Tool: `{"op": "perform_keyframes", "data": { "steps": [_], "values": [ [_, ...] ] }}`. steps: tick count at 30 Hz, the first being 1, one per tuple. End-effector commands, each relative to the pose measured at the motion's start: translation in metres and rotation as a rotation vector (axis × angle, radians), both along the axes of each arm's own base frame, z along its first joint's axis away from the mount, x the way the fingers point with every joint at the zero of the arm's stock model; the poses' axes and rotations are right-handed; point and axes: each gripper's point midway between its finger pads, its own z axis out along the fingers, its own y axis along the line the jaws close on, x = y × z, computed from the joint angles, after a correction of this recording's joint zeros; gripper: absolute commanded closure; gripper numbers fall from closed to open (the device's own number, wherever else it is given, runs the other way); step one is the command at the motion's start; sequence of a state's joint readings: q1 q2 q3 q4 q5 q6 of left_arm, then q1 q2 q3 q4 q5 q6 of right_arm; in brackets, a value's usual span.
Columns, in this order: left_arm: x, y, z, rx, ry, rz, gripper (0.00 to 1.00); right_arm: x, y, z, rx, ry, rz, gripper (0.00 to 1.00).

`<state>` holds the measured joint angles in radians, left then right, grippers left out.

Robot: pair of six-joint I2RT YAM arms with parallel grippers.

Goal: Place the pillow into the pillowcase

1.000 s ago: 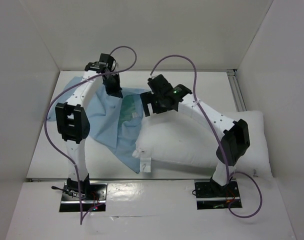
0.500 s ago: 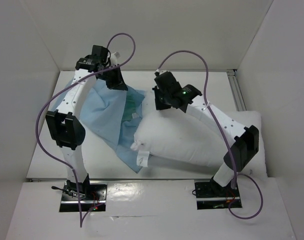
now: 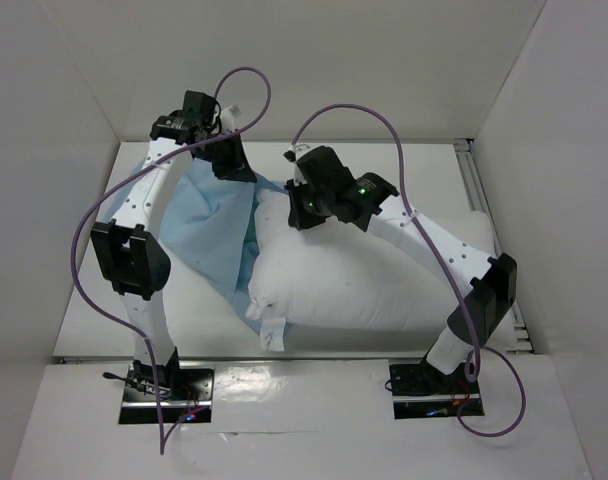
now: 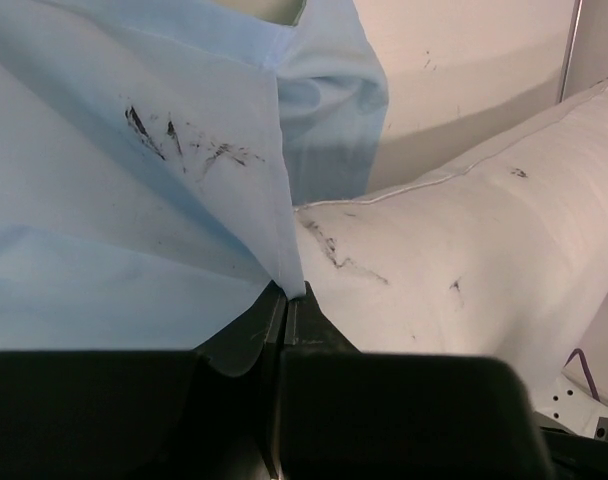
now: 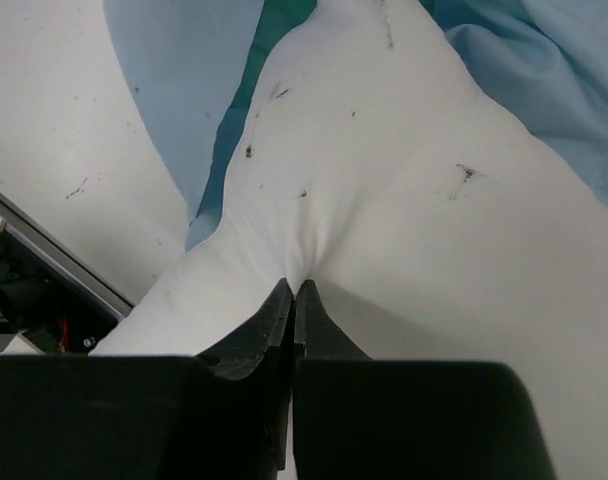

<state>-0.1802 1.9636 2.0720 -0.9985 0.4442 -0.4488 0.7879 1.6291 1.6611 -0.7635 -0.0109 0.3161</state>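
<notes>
Right gripper (image 5: 292, 287): jaws pressed together, pinching a small pucker of the pillow (image 5: 384, 190) skin near its far end. I judge you took this hold so that end can be dragged toward the cloth.

Left gripper (image 4: 286, 292): clamped on a hem of the pillowcase (image 4: 114, 200), lifted off the table (image 3: 439, 170), probably to hold the mouth open toward the pillow.

The pillow lies across the table's middle and right, with its leading end touching the blue cloth. Cannot tell whether any of it is inside.
</notes>
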Motion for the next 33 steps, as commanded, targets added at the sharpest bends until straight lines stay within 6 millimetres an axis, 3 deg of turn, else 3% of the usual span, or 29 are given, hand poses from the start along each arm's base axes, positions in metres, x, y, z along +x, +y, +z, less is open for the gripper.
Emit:
{"op": "perform_keyframes", "data": {
  "steps": [1, 4, 7, 10, 14, 15, 23, 26, 33],
  "values": [
    [-0.006, 0.007, 0.029, -0.019, -0.073, -0.005, 1.00, -0.005, 0.011, 0.005, 0.030, -0.008, 0.064, 1.00],
    [-0.009, 0.011, 0.028, -0.026, -0.062, -0.001, 1.00, -0.013, 0.020, 0.006, 0.030, 0.003, 0.107, 1.00],
    [-0.012, 0.010, 0.034, -0.056, -0.066, -0.014, 1.00, -0.008, 0.025, -0.003, 0.013, 0.011, 0.113, 1.00],
    [-0.017, 0.008, 0.038, -0.067, -0.081, -0.033, 1.00, 0.021, 0.033, 0.006, 0.000, -0.072, 0.061, 1.00],
    [-0.030, 0.010, 0.043, -0.063, -0.090, -0.040, 1.00, 0.076, 0.026, 0.013, -0.027, -0.158, -0.041, 1.00],
    [-0.033, 0.011, 0.043, -0.059, -0.095, -0.046, 1.00, 0.087, 0.026, 0.007, -0.035, -0.160, -0.060, 1.00],
    [-0.056, 0.012, 0.027, -0.059, -0.045, -0.074, 1.00, 0.107, 0.030, 0.010, 0.015, -0.188, -0.089, 1.00],
    [-0.065, 0.015, 0.020, -0.043, -0.039, -0.086, 1.00, 0.122, 0.020, 0.006, 0.031, -0.167, -0.154, 1.00],
    [-0.076, 0.021, 0.027, -0.012, -0.082, -0.096, 1.00, 0.149, -0.003, -0.036, 0.039, -0.045, -0.372, 1.00]
  ]
}}
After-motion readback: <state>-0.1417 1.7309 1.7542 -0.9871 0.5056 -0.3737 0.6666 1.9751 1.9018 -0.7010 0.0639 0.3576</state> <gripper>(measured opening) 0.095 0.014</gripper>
